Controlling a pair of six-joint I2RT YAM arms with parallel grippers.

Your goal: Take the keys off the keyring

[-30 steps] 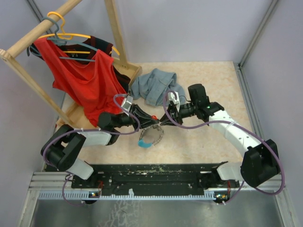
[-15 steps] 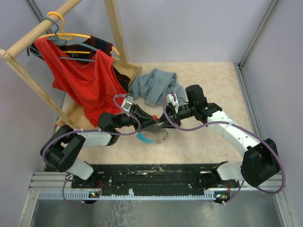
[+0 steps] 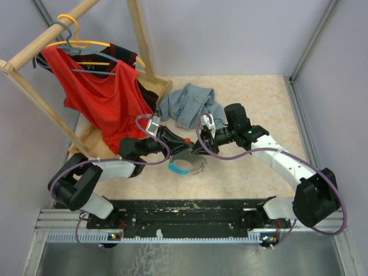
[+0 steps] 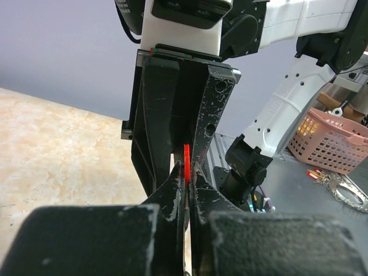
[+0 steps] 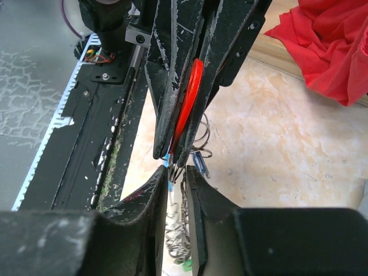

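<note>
Just in front of the crumpled grey-blue cloth garment [image 3: 187, 103], your left hand [image 4: 188, 190] clenches the red plastic key head [image 4: 186, 164] (stiff, best hold); your right hand [image 5: 175, 178] pinches the floppy, slippery grey-blue keyring [image 3: 181, 168].

We take the wooden clothes rack [image 3: 141, 40] as our landmark, standing at the far left corner of the pale marbled table [image 3: 259, 103]. On its sloping rail we see a yellow hanger [image 3: 86, 42], and a red garment [image 3: 103, 98] hangs below the rail, reaching down to the rack's base. Just right of that base lies a crumpled grey-blue cloth [image 3: 187, 103].
</note>
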